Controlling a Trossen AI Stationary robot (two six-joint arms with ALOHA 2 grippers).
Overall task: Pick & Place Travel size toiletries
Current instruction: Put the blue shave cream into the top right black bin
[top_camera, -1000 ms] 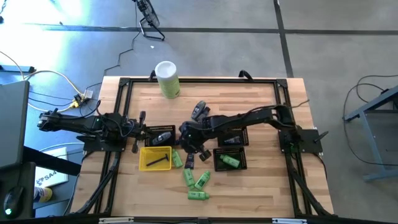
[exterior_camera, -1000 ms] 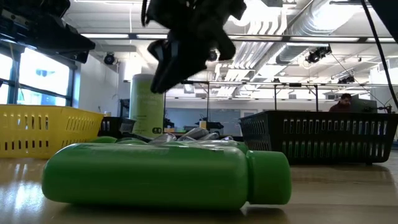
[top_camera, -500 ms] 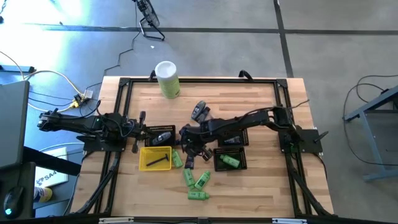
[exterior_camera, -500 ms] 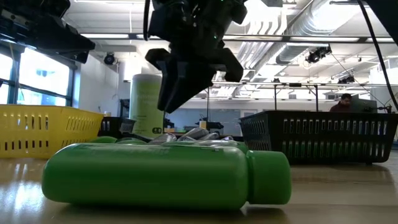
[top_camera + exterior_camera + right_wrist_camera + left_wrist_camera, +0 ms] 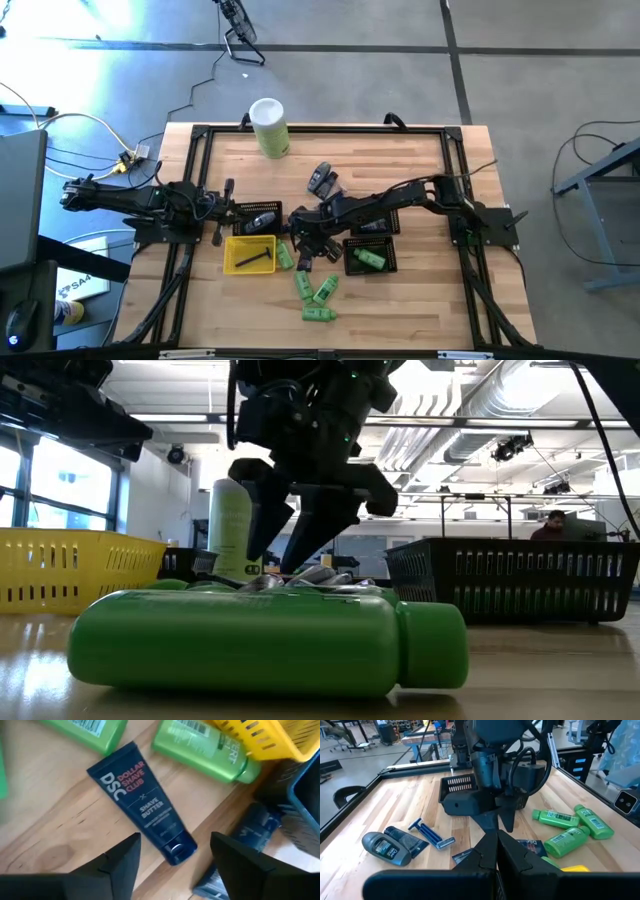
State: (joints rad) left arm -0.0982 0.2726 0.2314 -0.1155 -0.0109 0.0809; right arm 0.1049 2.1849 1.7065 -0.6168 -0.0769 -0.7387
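Tabletop: yellow tray (image 5: pixel 249 254) holds a dark item; right tool (image 5: pixel 312 243) spread apart, left tool (image 5: pixel 226 211) together.

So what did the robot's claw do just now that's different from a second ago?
The right gripper dropped lower over the table's middle and spread its fingers wide, now poised over the dark blue shave butter tube without holding it. The left gripper stayed shut by the yellow tray, and the green bottles did not move.
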